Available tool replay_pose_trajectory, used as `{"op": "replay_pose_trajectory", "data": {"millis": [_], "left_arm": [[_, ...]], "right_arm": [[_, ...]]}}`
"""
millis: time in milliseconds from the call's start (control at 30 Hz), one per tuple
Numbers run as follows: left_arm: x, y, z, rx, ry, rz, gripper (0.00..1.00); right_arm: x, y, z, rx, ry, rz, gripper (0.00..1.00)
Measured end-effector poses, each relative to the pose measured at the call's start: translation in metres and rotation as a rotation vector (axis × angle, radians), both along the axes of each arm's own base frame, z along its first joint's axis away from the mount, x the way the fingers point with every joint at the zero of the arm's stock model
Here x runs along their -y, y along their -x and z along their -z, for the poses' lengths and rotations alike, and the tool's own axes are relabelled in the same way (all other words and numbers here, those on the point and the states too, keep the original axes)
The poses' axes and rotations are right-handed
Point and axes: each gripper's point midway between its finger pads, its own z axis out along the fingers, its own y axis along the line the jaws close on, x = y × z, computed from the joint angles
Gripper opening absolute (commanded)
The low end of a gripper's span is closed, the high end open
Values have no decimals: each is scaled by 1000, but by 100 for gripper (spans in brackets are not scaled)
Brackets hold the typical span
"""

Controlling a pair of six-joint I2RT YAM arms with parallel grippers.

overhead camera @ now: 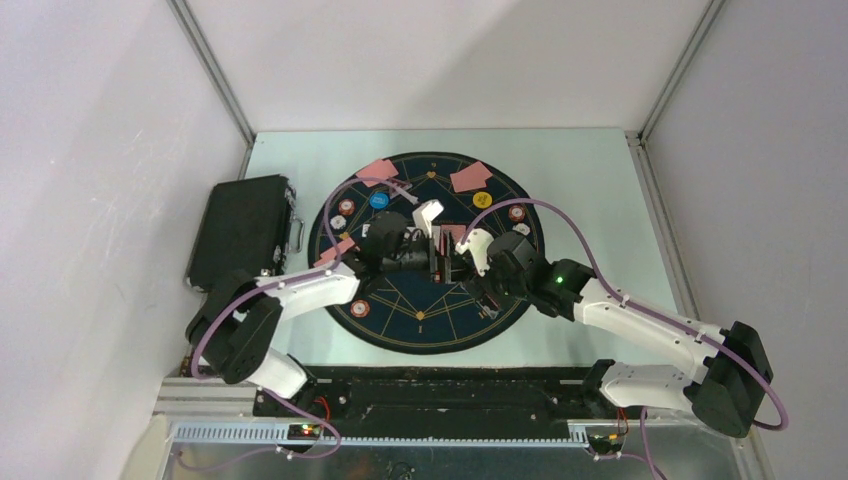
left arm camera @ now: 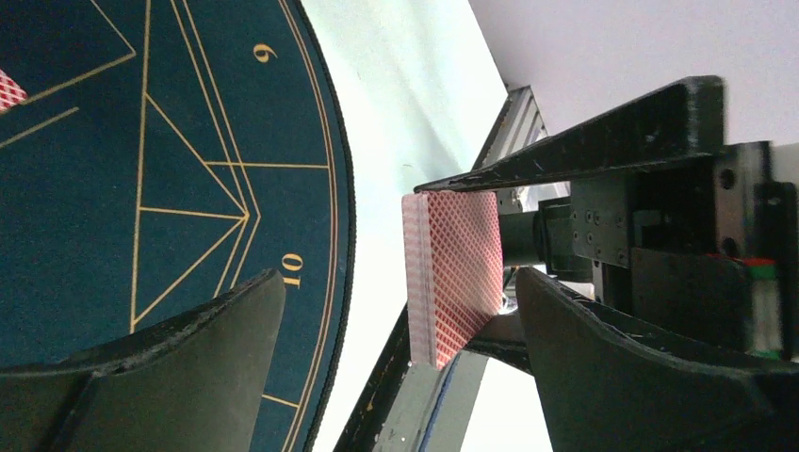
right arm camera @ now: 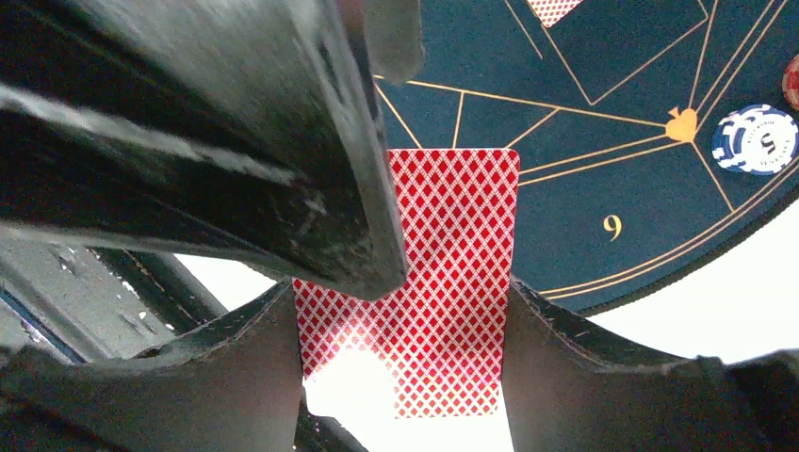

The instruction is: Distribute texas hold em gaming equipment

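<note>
The right gripper (right arm camera: 405, 311) pinches a red diamond-backed stack of playing cards (right arm camera: 452, 217) by its long edges. The left gripper (left arm camera: 400, 282), spread wide and empty, sits just beside the stack, facing its narrow end.

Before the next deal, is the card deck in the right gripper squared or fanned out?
Squared up: in the left wrist view the card deck is one stack with flush edges, clamped in the right gripper.

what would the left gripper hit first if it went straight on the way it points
Most likely the deck of cards held by the right gripper, straight ahead of the open left gripper; how far off is unclear.
</note>
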Motion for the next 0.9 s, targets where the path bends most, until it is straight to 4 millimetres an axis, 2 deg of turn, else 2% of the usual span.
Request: {"op": "replay_pose_trajectory", "data": {"millis": [233,433,900], "left_arm": [[16,10,17,-45,-27,62,98],[18,12,29,-75,-56,67,95],[12,5,23,-44,-77,46,87]], "right_arm": [[-1,1,0,-4,-6,-8,0],[-3,2,-1,-6,-11,-14,0],[-2,3,-6,4,-23,-14,0]]}}
